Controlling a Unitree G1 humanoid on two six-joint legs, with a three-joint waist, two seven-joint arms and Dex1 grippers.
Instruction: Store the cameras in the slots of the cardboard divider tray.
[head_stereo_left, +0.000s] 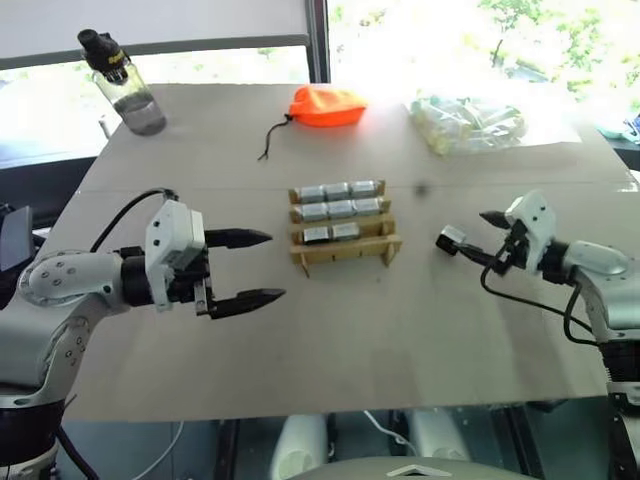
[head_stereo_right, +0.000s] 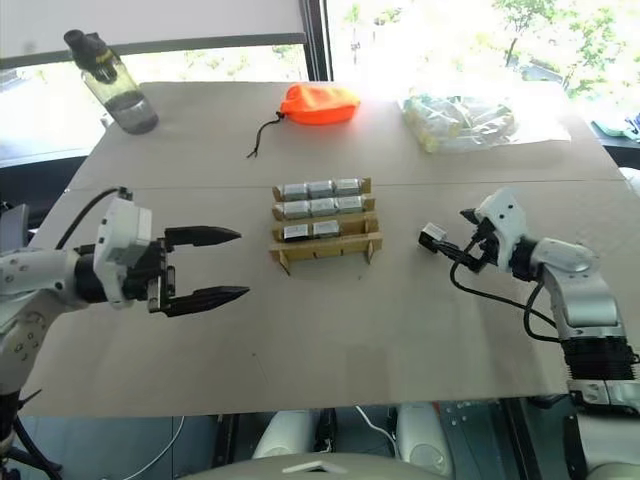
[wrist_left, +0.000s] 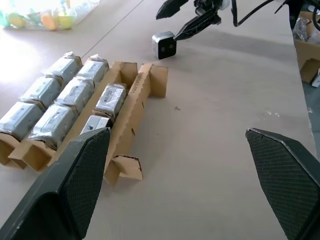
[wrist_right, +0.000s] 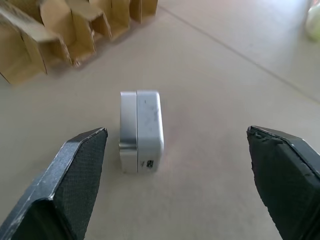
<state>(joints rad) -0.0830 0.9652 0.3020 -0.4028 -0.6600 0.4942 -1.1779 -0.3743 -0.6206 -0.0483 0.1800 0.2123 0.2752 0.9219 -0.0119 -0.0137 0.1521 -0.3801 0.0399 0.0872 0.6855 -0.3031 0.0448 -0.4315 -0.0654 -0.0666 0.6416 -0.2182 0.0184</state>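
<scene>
Both grippers stand with their fingers spread wide and nothing between them. Left gripper (head_stereo_left: 255, 268) hangs at the left of the head view, level with the front of the cardboard tray (head_stereo_left: 345, 250), fingers aimed toward it but well short. Right gripper (head_stereo_left: 478, 235) sits at the right of the frame, pointing inward at a loose camera (head_stereo_left: 451, 240) that lies on the table (head_stereo_left: 400, 330) just off its fingertips, apart from the tray.

From the head view the tray sits mid-frame with two back rows of three cameras (head_stereo_left: 340, 199) each, a third row holding two, and the front row bare. Beyond it, along the top of the frame, lie an orange pouch (head_stereo_left: 327, 106), a clear bag (head_stereo_left: 468, 123) of pale items and, at upper left, a water bottle (head_stereo_left: 122, 82).

Only the right wrist view shows the loose camera close: a pale silver block (wrist_right: 141, 131) lying on the table in the middle of the frame, between the two dark fingertips (wrist_right: 75, 175) yet touching neither, with the tray's empty cardboard slots (wrist_right: 60, 37) at upper left. The left wrist view instead shows the filled rows from the side, the cameras in wrinkled clear wrap, with the loose camera's black face (wrist_left: 164, 45) at the top of the frame.
</scene>
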